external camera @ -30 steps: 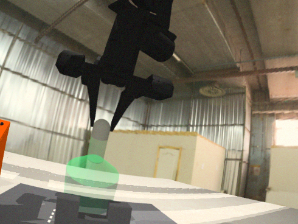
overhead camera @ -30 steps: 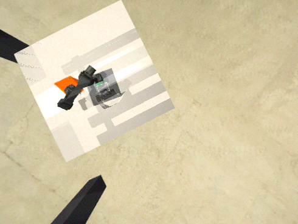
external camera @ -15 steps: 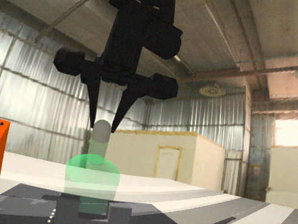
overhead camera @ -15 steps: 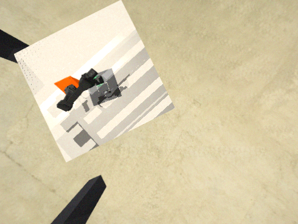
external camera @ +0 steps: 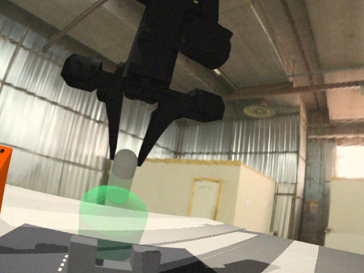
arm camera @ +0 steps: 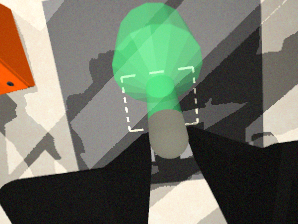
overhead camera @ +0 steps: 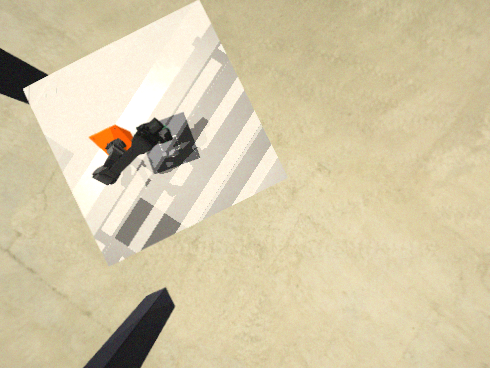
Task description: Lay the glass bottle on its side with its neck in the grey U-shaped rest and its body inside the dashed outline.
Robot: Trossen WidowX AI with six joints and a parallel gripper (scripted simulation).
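Right now your gripper (external camera: 126, 162) (arm camera: 168, 136) pinches the green glass bottle (external camera: 111, 213) (arm camera: 157, 55) by its grey top, the body hanging below, neck up, near the U-shaped rest (external camera: 145, 257). Swing it flat too fast and the body could strike the rest; open before it is supported, and it would likely drop and break.

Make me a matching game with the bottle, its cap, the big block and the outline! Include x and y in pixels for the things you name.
1. glass bottle (external camera: 113, 219) (arm camera: 157, 55)
2. bottle's cap (external camera: 125, 165) (arm camera: 169, 135)
3. big block (overhead camera: 107, 137) (external camera: 4, 174) (arm camera: 12, 55)
4. outline (external camera: 62, 263) (arm camera: 126, 102)

A. orange
B. white and dashed
C. grey, at the gripper's (external camera: 126, 162) (arm camera: 169, 145) fingertips
D. see-through green

Pairs: 1-D, 2-C, 3-A, 4-B
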